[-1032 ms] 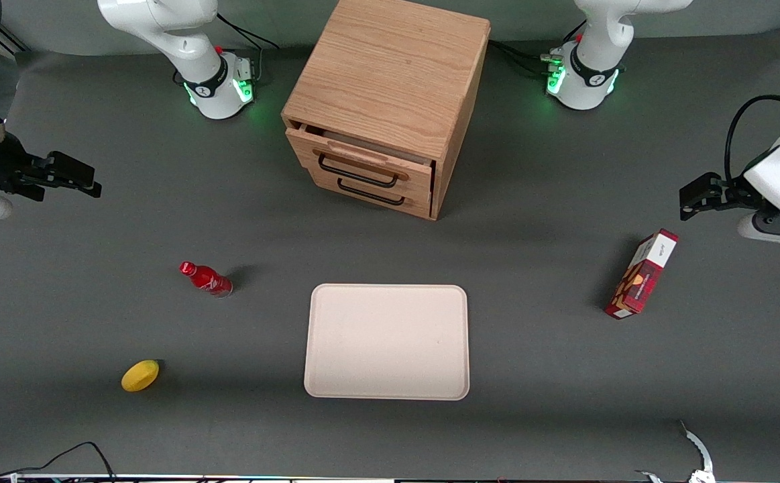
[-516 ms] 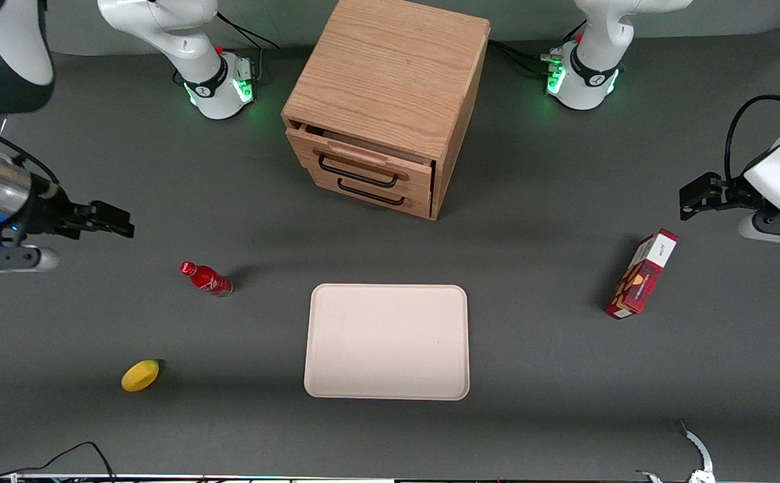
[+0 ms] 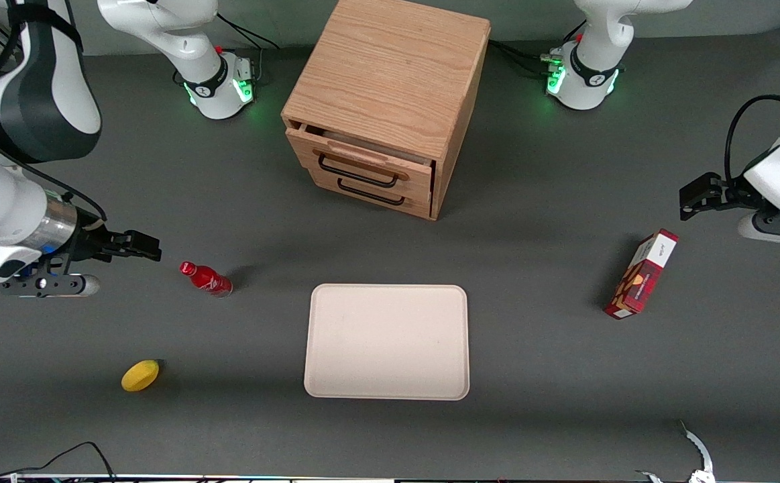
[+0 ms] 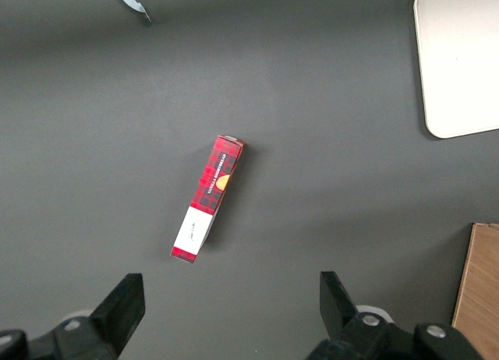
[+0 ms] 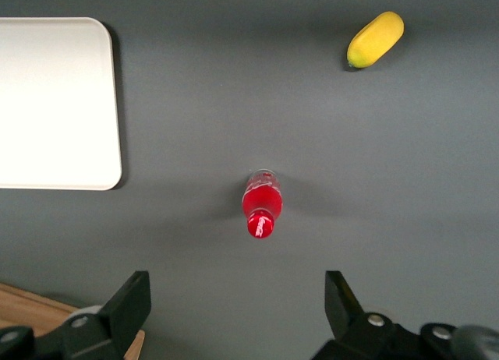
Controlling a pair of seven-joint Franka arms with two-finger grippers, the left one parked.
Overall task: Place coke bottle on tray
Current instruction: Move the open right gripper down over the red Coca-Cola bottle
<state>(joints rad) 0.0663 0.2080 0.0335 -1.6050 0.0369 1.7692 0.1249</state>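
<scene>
Coke bottle (image 3: 206,279) is standing upright on the bare table, off toward the working arm's end, well apart from the tray (image 3: 387,341), which has nothing on it. A yellow lemon-looking fruit (image 3: 140,375) sits nearer the front camera than the bottle. The wooden drawer cabinet (image 3: 385,100) is farther from that camera than the tray.

The gripper (image 3: 140,245) hovers high above the bottle's cap, not touching it, and from the right wrist view its fingers (image 5: 129,301) are spread wide with the bottle lined up in the gap between them.

So this looks like the approach, nothing grabbed yet. My worry: the bottle is small, narrow and tall for its base, so if one finger clips the cap on the way down it'll probably tip and roll. A grip high on the cap could also let it swing or slip during the carry to the tray.
</scene>
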